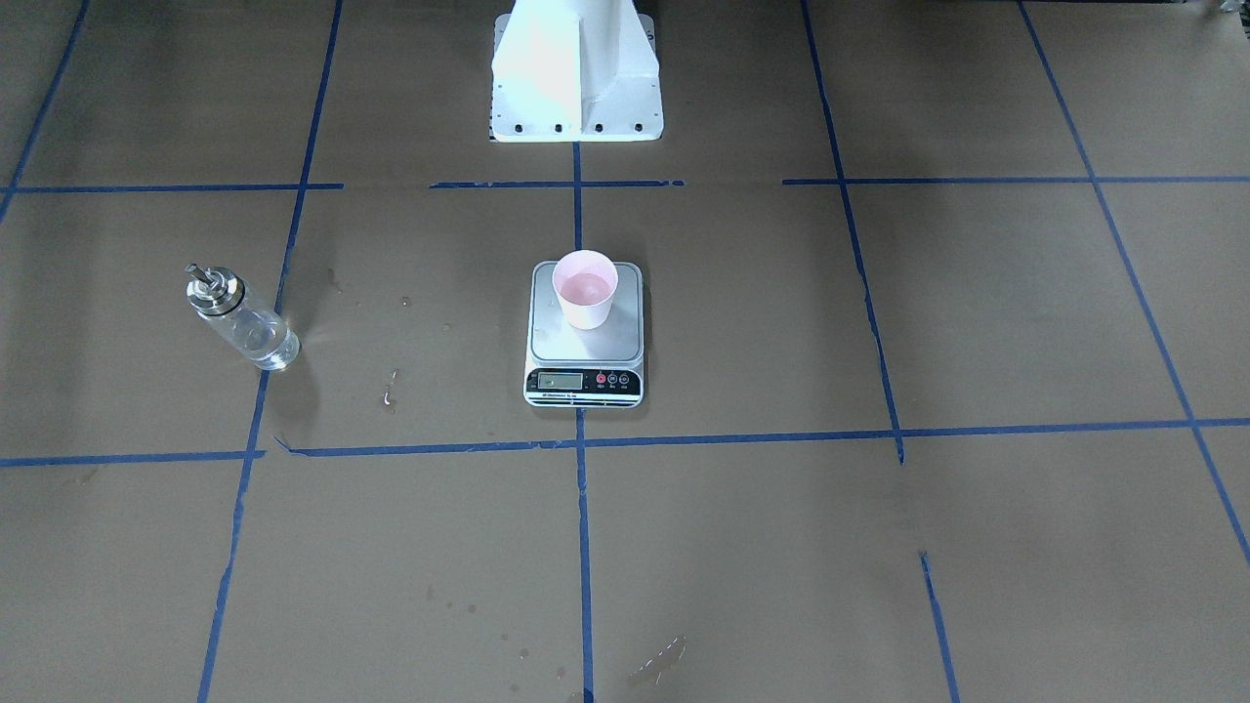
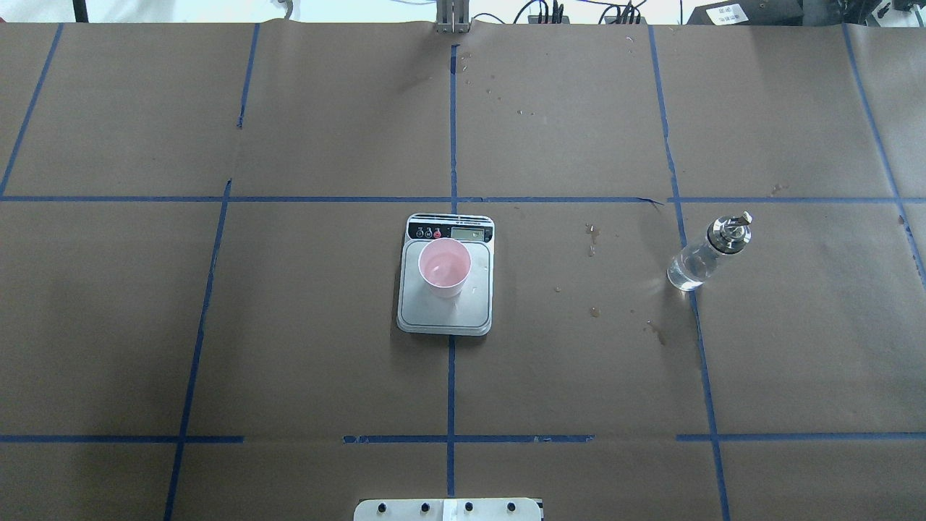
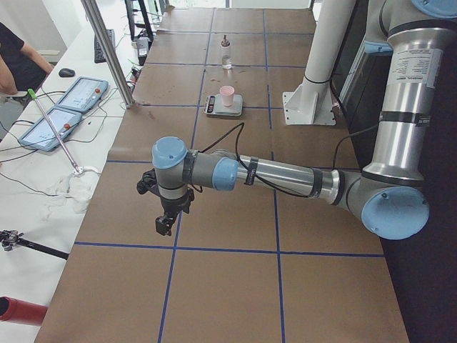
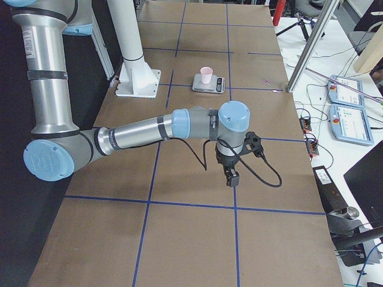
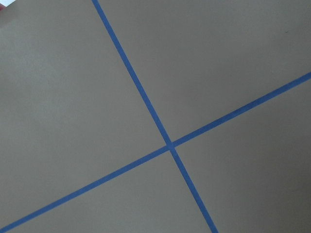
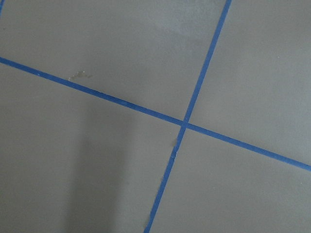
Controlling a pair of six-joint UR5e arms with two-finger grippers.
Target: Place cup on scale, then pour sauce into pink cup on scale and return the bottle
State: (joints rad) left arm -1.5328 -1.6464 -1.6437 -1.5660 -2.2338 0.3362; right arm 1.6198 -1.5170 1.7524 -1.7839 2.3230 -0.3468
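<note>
The pale pink cup stands upright on the silver platform of the scale at the table's middle. Whether it holds liquid I cannot tell. The clear glass bottle with its silver cap stands upright on the table on my right side, with clear liquid in its lower part. My left gripper hangs over the table far from the scale, in the exterior left view only. My right gripper hangs likewise, in the exterior right view only. I cannot tell if either is open or shut.
The white robot pedestal stands behind the scale. Blue tape lines cross the brown paper; both wrist views show only these. Small wet spots lie between scale and bottle. An operators' bench with tablets runs along the far edge.
</note>
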